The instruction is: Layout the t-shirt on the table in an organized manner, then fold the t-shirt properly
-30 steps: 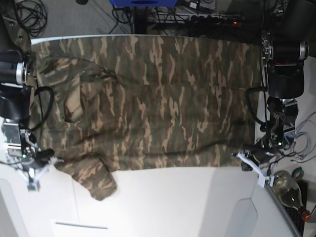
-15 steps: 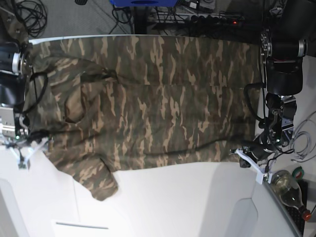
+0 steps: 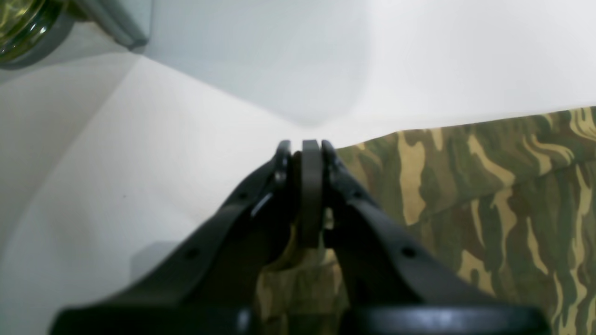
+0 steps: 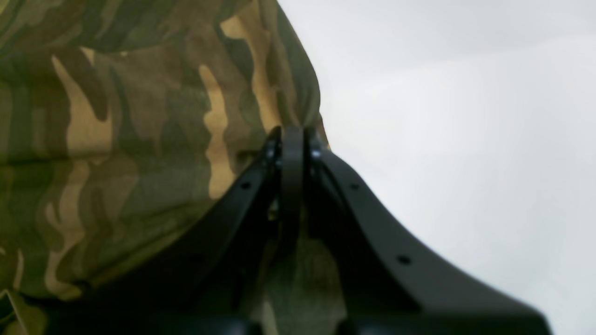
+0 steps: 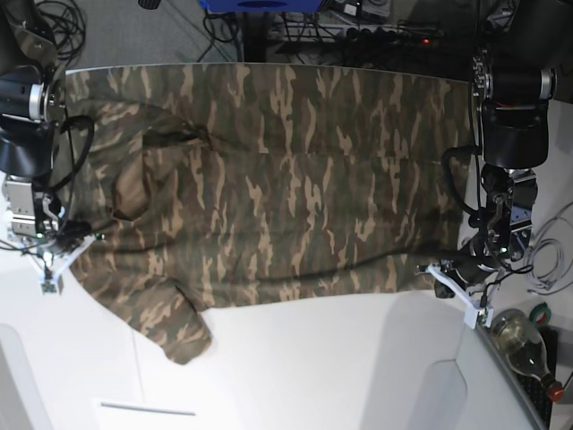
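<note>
Right gripper (image 4: 292, 139), open half second ago, now clamped on shoulder edge of t-shirt (image 5: 269, 179). Left gripper (image 3: 305, 153) still pinching hem corner. Shirt spread flat across table (image 5: 313, 367), near sleeve skewed. Both edges held: ready to fold.

we see a robot lab: two arms flank a white table (image 5: 295, 367), with cables (image 5: 54, 27) and a power strip (image 5: 385, 36) behind.

I saw a glass bottle (image 5: 526, 348) at lower right, tangled cables (image 5: 54, 22) upper left, and a blue object (image 5: 260, 5) top centre.
</note>
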Robot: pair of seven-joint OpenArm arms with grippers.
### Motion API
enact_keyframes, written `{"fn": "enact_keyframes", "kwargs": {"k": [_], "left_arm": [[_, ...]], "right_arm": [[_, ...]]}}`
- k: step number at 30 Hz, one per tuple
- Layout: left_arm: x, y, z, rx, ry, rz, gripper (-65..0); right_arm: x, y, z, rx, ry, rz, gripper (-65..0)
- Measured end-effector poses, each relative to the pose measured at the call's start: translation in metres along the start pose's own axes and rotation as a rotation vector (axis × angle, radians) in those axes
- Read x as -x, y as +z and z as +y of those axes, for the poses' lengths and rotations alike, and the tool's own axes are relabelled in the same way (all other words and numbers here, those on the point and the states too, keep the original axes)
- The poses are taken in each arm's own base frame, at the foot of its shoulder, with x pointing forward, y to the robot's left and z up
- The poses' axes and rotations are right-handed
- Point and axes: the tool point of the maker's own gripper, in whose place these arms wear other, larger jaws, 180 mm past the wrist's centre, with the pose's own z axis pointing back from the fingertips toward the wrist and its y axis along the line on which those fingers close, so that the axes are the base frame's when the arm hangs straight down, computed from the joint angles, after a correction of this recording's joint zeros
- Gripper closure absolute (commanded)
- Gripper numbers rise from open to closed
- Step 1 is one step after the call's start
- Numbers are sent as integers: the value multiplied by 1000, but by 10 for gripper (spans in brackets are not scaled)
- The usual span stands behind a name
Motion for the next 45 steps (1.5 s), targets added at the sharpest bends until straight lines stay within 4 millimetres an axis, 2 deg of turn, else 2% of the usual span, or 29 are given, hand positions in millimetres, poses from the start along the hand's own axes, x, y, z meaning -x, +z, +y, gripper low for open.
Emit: {"fn": "enact_keyframes", "kwargs": {"k": [4,6,10,12,15,20,26,28,30,33,35,37,40,45], "left_arm": [[1,0,1,-2,-1,6,0],[1,0,1,-2,-2,6,0],[0,0,0,0,-1,2,0],[0,0,0,-1,-3,4,0],[1,0,1,-3,-1,6,0],[1,0,-1,2,-7,6,0],[1,0,-1,2,-7,5,0],[1,-1,-2,4,-6,5,0],[1,0,-1,2,-7,6,0],[1,0,-1,1,-4,6,0],[1,0,-1,3,-7,9,0],[1,0,-1,2,-8,7,0],[0,0,-1,2,-7,3,0],[-1,0,-2,4,-7,-1,0]], "right_arm": [[-4,13,4,-16,58,-9,0],[-12,27,7,-15,99,-30,0],[-31,55,24,-16,130,-60,0],[-33,71,28,-13,142,-49,0],[-16,86,32,5,160,11,0],[18,102,54,-29,155,85,0],[42,101,61,-39,137,145,-6],[45,101,62,-48,92,151,-57],[51,105,60,-41,63,196,-156],[35,116,50,-8,63,149,-299],[18,120,48,-4,57,105,-353],[-3,118,48,-8,49,72,-356],[-32,104,43,-14,38,63,-356],[-54,58,42,-64,8,98,-356]]}}
